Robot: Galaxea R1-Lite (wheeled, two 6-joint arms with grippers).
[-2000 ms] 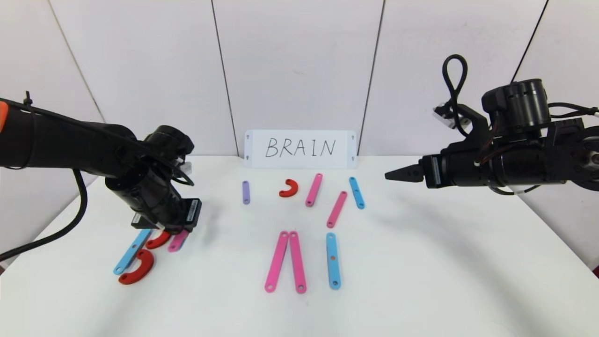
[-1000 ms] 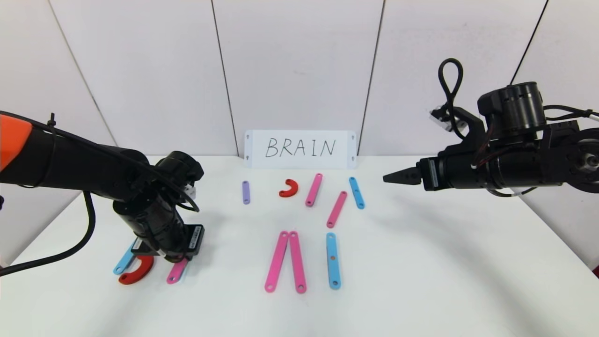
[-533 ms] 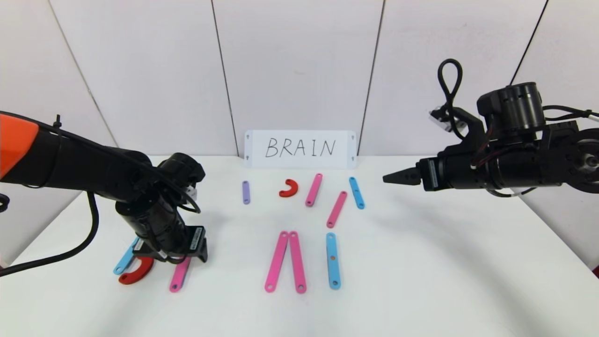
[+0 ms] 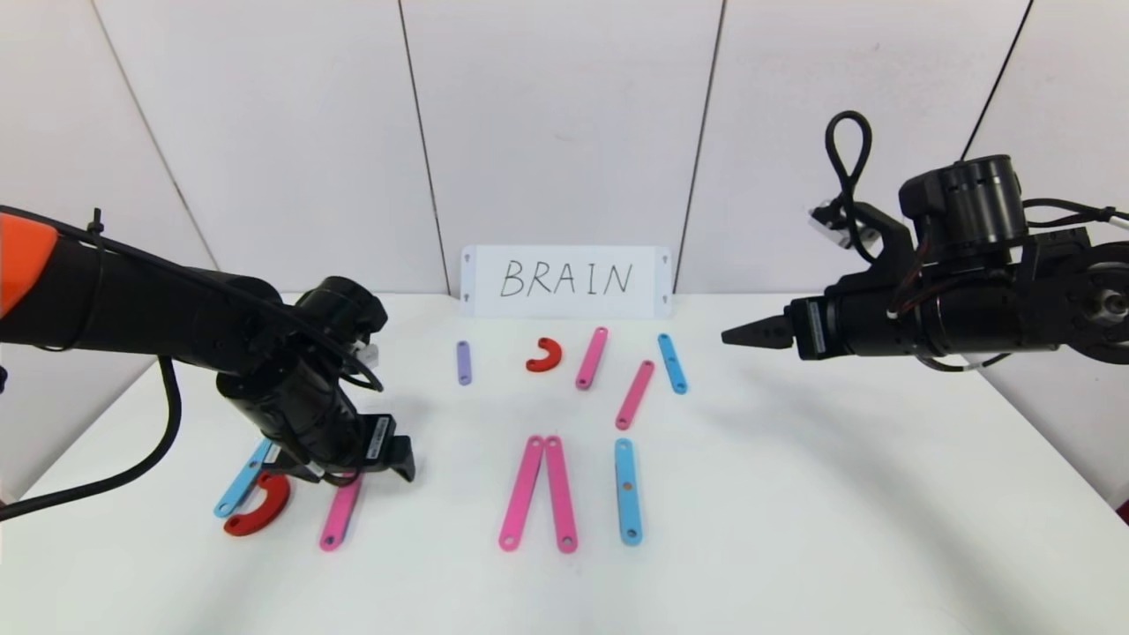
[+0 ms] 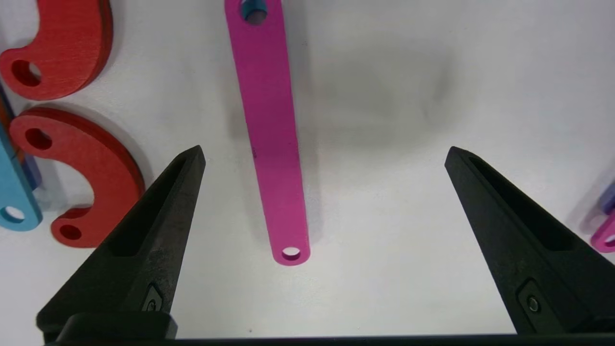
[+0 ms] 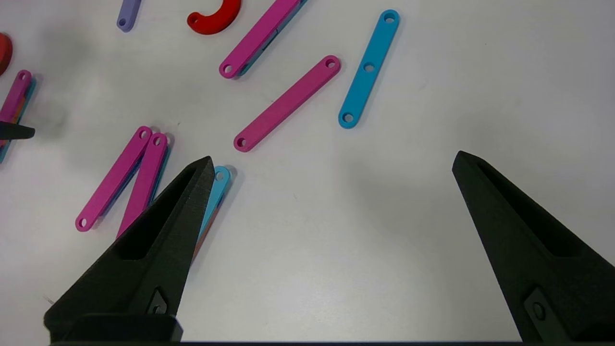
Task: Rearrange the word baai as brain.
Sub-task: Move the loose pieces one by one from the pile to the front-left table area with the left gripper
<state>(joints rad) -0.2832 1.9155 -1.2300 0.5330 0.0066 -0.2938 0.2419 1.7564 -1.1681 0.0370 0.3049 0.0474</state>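
Observation:
The letter pieces lie flat on the white table [image 4: 794,511]. At the left a light-blue strip [image 4: 236,488], a red curve [image 4: 257,510] and a pink strip [image 4: 340,516] lie side by side. My left gripper [image 4: 390,466] hovers just above the far end of that pink strip, open and empty. In the left wrist view the pink strip [image 5: 269,134] lies between the open fingers of that gripper [image 5: 322,151], nearer one of them. Two red curves [image 5: 81,178] [image 5: 62,48] and the blue strip [image 5: 14,192] lie beside it. My right gripper [image 4: 750,333] is open and empty, held high at the right [image 6: 331,161].
A white card reading BRAIN [image 4: 565,280] stands at the back wall. Before it lie a purple strip [image 4: 463,362], a red curve [image 4: 545,354], two pink strips [image 4: 592,357] [image 4: 635,394] and a blue strip [image 4: 672,362]. Nearer, two pink strips [image 4: 538,492] meet at their far ends, beside a blue strip [image 4: 627,491].
My left gripper drew the pink strip toward the front edge, let it go beside the red curve, and stayed over its far end. The right arm barely moved.

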